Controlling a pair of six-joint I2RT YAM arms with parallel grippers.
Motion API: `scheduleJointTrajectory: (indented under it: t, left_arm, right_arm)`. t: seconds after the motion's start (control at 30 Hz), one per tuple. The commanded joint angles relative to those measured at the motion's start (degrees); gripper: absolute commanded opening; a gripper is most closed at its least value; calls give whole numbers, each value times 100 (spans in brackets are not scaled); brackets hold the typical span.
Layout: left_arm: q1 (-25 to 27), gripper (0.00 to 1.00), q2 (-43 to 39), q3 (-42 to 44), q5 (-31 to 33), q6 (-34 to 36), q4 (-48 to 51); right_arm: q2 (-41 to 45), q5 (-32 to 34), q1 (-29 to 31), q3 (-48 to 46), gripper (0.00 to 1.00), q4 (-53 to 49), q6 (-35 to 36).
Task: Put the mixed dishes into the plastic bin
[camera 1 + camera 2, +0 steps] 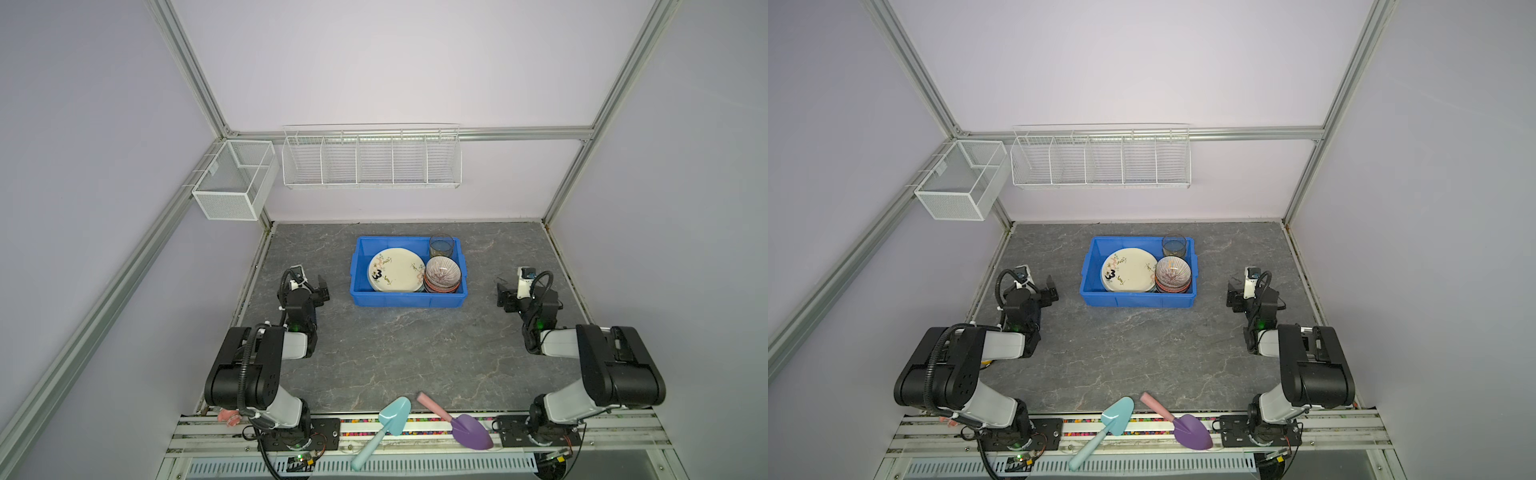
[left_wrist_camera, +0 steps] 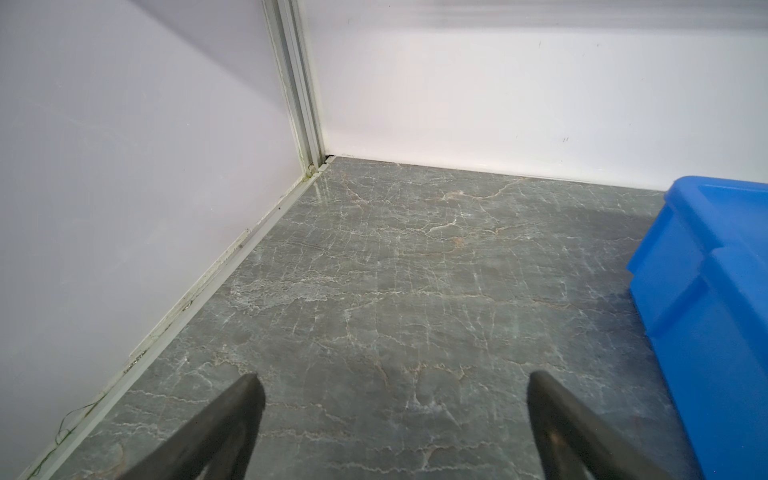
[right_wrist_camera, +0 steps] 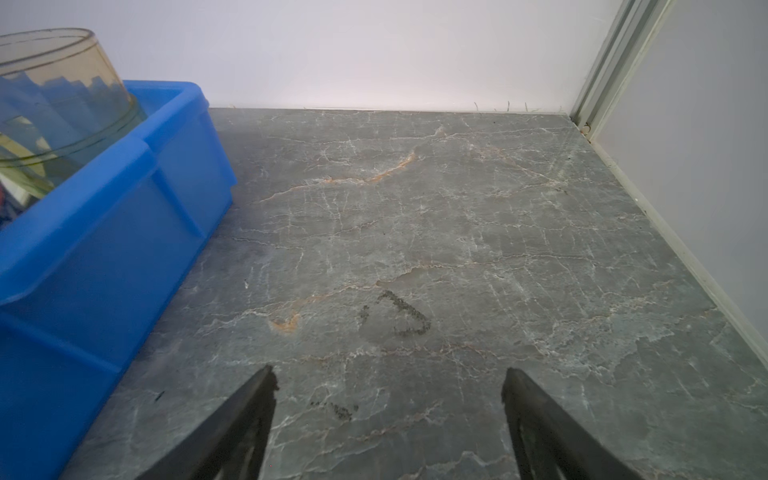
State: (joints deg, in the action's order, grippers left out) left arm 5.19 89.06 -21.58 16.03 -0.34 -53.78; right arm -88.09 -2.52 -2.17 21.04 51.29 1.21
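Left gripper [image 2: 392, 382] and right gripper [image 3: 388, 374] gape; one bin [image 1: 407, 300] holds one tumbler [image 1: 441, 245].

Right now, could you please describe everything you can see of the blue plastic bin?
The blue plastic bin is a rectangular tub of smooth plastic with low ribbed walls and a flared rim. It sits flat on the grey table, centre-back. It holds stacked plates, nested bowls and, in its far right corner, a tumbler.

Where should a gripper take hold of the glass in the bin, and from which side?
By its rim, from straight above, one finger inside and one outside. The glass stands upright, mouth up, in the back right corner of the blue bin; walls hem two sides and stacked bowls sit in front, so sideways approaches look blocked.
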Motion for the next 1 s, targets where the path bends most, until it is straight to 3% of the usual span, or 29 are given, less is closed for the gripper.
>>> scheduleJointTrajectory:
  t: [0.0, 0.17, 0.33, 0.97]
  left_arm:
    - [-44, 98, -16, -105, 22, -9, 204]
    - [-71, 99, -20, -124, -11, -41, 245]
    - [-76, 99, -20, -126, -17, -42, 236]
    - [-75, 99, -15, -102, -6, -25, 199]
  right_arm:
    - [45, -116, 61, 34, 88, -23, 219]
    - [82, -14, 216, -160, 88, 277, 410]
    - [18, 13, 12, 75, 88, -93, 81]
    - [26, 178, 114, 68, 88, -75, 160]
